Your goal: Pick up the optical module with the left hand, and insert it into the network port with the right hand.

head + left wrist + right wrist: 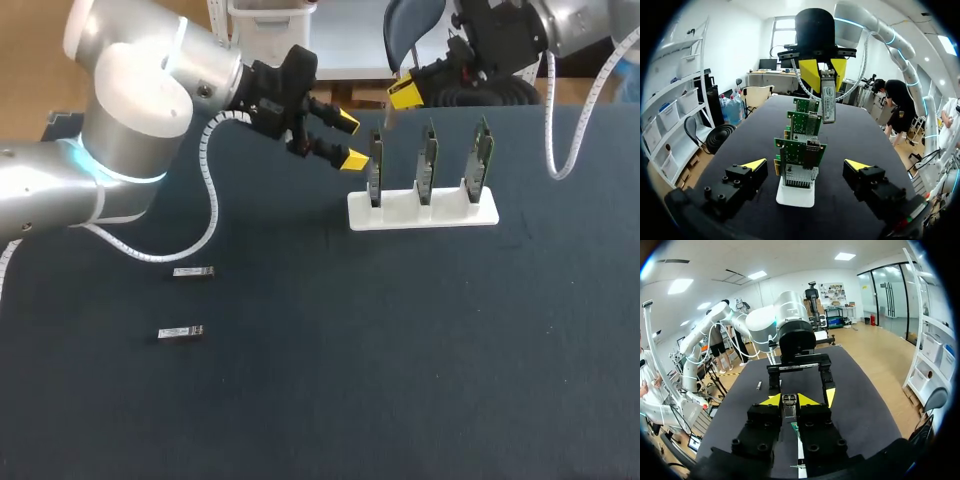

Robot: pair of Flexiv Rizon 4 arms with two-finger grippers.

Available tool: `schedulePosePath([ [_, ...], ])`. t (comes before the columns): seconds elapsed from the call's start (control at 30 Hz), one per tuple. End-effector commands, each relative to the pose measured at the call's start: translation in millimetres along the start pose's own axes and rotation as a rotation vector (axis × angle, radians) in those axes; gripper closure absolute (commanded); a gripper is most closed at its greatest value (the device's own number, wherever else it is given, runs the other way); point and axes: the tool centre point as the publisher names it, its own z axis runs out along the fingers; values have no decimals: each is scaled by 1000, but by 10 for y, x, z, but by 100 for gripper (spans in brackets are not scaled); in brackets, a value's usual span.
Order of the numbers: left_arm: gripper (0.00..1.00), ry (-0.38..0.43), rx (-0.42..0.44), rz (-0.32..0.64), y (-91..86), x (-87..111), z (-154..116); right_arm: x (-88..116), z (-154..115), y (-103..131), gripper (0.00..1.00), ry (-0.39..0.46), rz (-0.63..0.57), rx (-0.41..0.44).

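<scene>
Silvery spare modules [180, 332] lie nearest on the dark table [400, 380]. Farther on, the left gripper [350, 140] gapes wide and empty beside the white rack [400, 216] of circuit boards [428, 160]. Beyond them, the right gripper [400, 97] clamps the optical module [828, 102] above the boards.

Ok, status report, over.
Left gripper open, empty. Right gripper shut on optical module, held close by the board rack. Path looks clear.

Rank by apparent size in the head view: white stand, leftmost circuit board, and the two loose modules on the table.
1. white stand
2. leftmost circuit board
3. nearer module
4. farther module.
</scene>
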Motion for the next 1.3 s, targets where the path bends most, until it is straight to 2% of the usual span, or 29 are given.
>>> schedulePosePath([
  [0.03, 0, 13, 5, 0, 10, 5, 32, 5, -1, 25, 100, -3, 0, 8],
  [0.63, 0, 37, 17, 1, -10, 22, 75, 4, -11, 12, 100, 0, -5, 4],
  [1.1, 0, 37, 17, 1, -10, 22, 75, -42, 80, -5, 100, 74, -60, 11],
  [1.3, 0, 37, 17, 1, -10, 22, 75, -3, 148, -32, 100, 100, -63, 25],
])
